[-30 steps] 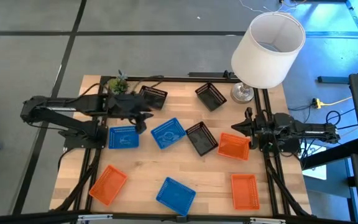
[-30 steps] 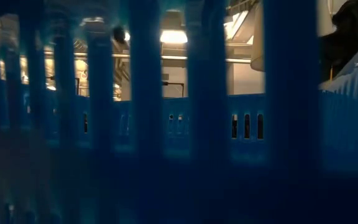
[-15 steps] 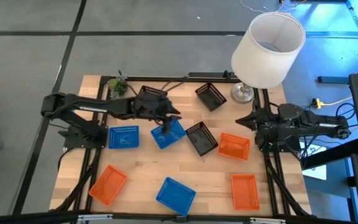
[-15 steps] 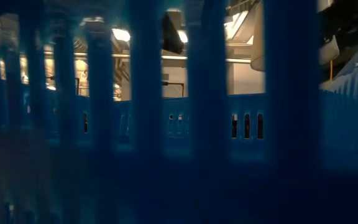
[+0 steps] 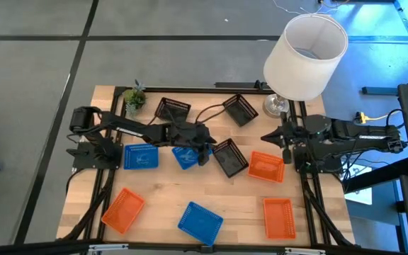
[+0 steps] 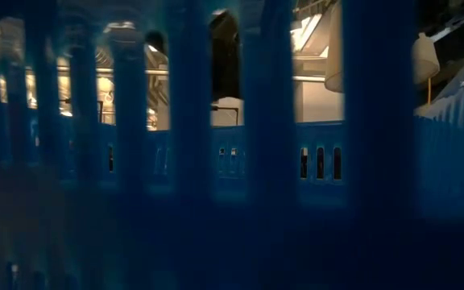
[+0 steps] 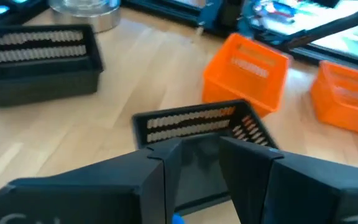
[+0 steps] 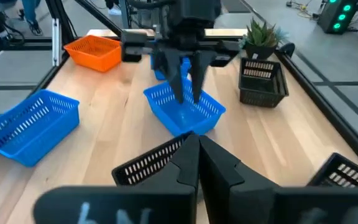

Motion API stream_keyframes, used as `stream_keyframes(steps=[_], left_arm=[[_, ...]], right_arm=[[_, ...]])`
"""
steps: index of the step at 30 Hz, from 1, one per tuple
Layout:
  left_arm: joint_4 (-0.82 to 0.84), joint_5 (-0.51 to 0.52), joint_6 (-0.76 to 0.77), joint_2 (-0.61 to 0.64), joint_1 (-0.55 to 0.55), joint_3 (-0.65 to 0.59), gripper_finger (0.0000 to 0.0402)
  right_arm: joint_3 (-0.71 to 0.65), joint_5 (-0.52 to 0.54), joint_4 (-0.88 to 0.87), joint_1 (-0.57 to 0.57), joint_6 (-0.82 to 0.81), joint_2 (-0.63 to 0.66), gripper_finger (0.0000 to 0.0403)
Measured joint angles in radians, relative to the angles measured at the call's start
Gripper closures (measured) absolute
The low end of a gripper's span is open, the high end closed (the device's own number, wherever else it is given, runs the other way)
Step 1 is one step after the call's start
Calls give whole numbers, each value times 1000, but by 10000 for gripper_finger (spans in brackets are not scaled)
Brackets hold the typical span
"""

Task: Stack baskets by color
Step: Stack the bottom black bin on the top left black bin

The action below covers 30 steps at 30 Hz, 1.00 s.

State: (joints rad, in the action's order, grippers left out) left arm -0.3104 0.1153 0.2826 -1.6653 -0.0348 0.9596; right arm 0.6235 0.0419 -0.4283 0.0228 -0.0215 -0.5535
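Nine small lattice baskets lie scattered on the wooden table. The middle blue basket (image 5: 184, 157) sits flat on its base, and my left gripper (image 5: 202, 149) stands open over it. In the right wrist view its fingers (image 8: 178, 87) point down toward that basket (image 8: 188, 115). A black basket (image 5: 229, 157) lies just to the right. Further blue baskets sit at the left (image 5: 140, 156) and the near edge (image 5: 200, 221). My right gripper (image 5: 266, 139) is shut, raised at the table's right side beside an orange basket (image 5: 266, 166). My left gripper comes at the middle blue basket from above, its fingertips (image 8: 196, 94) well above the basket's rim (image 8: 166, 98). They do not touch it. The basket rests flat on the table.
A big white lampshade (image 5: 307, 57) stands at the far right corner and a small green plant (image 5: 134, 98) at the far left. Black baskets (image 5: 173, 108) (image 5: 239, 108) lie along the far side, orange ones (image 5: 122, 209) (image 5: 278, 216) near the front. A blue lattice wall (image 6: 192, 161) fills the low view.
My left gripper has swung from near the plant toward the table's right and come down over the middle blue basket, tipping its fingers downward. My right gripper has risen at the right side. No basket has moved.
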Motion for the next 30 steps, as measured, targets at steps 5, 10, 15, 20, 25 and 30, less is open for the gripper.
stream_keyframes(steps=[5,10,15,20,25,30], left_arm=[[0,80,3,-1,-10,0,302],[6,111,3,-1,-52,11,302],[9,86,-39,0,-90,96,302],[38,35,-143,0,-116,184,302],[132,-46,-93,0,-161,257,302],[324,-139,20,0,-173,298,302]], right_arm=[[0,-49,24,0,8,-15,391],[0,-57,42,0,1,-14,391],[0,-64,93,0,-183,-14,391],[0,-44,137,0,-316,-21,391],[0,-36,140,0,-318,-22,391],[0,-35,141,0,-317,-23,391]])
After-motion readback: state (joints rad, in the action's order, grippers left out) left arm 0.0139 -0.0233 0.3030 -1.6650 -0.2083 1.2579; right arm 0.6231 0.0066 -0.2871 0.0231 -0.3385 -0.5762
